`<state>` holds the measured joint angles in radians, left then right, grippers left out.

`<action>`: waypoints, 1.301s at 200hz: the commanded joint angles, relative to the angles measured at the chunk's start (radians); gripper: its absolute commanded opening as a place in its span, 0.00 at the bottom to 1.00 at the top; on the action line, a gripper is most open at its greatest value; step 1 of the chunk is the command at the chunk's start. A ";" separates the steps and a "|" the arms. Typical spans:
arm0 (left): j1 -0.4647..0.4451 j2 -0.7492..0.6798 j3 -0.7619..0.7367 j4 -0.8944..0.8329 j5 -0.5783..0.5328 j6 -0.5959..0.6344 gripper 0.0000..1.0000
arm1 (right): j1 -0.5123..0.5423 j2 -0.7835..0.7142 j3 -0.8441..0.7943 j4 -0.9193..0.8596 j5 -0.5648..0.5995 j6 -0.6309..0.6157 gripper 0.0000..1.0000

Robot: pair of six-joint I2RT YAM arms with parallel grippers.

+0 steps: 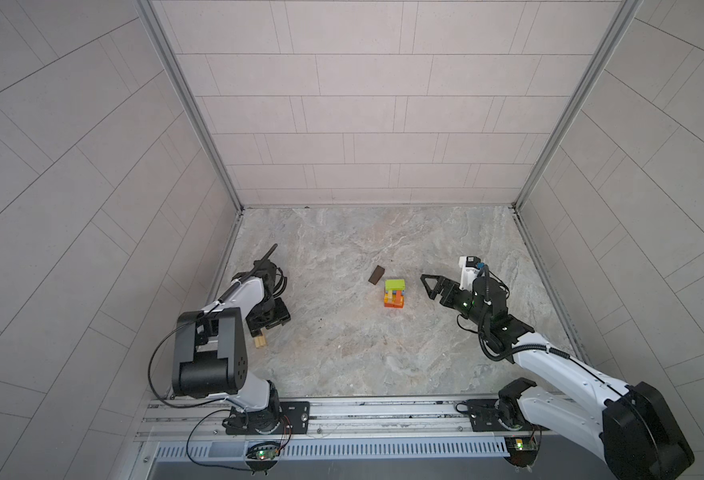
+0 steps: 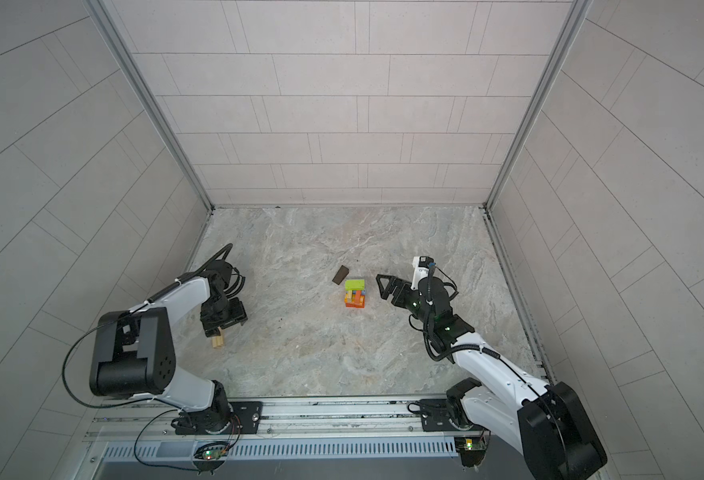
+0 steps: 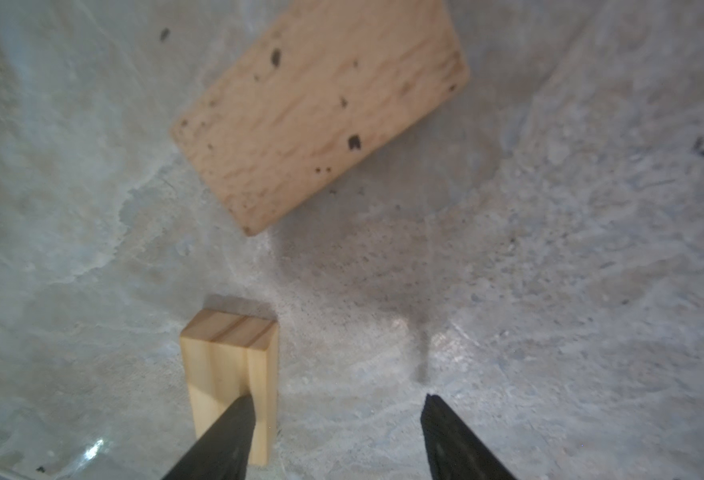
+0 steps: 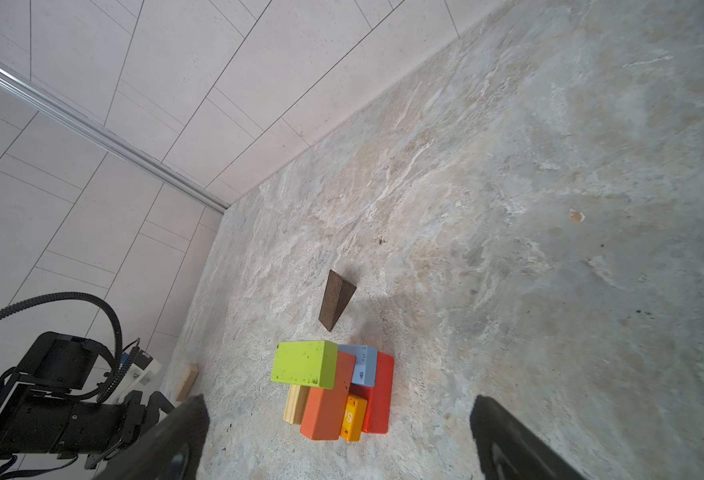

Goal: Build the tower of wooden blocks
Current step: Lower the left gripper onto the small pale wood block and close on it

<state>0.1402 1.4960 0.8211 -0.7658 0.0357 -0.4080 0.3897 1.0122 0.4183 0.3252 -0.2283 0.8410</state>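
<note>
The left arm is folded back on itself at the left of both top views, its wrist turned down toward the marbled grey stone counter [image 1: 342,353]. The left claw [image 3: 337,419] is seen spread apart in the left wrist view; one dark fingertip [image 3: 238,415] overlaps an upright natural tan wooden block [image 3: 227,365], though a grip is not shown, and the other fingertip stands clear over bare counter. A second tan wooden block [image 3: 321,112], flat and speckled with dark spots, lies just beyond, apart from the first.

Near the middle of the counter a dark brown wooden block [image 1: 376,274] lies alone, just beside the tower [image 1: 394,293]. The tower is a small criss-cross stack: orange and red bricks at the base, a yellow, a tan and a light blue brick within, and a lime green wooden brick [image 4: 304,363] on top.

The right arm is stretched forward and low from the right, its claw [image 1: 428,286] pointed toward the tower, near it but not touching. The right claw is spread wide and holds nothing.
</note>
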 commanded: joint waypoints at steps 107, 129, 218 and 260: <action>0.199 -0.056 0.067 0.000 0.162 0.146 0.70 | -0.013 0.004 -0.010 0.014 -0.002 0.004 1.00; 0.201 -0.093 0.110 -0.066 0.085 0.120 0.70 | -0.012 0.003 -0.013 0.021 -0.004 0.006 1.00; 0.342 -0.060 0.094 -0.059 0.171 0.119 0.72 | -0.012 0.000 -0.015 0.030 -0.010 0.006 1.00; 0.391 -0.024 0.070 -0.069 0.045 0.028 0.73 | -0.011 0.022 -0.016 0.049 -0.016 0.016 1.00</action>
<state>0.5011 1.4662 0.9226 -0.8204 0.1509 -0.3187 0.3805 1.0237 0.4171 0.3416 -0.2375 0.8394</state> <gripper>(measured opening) 0.726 0.997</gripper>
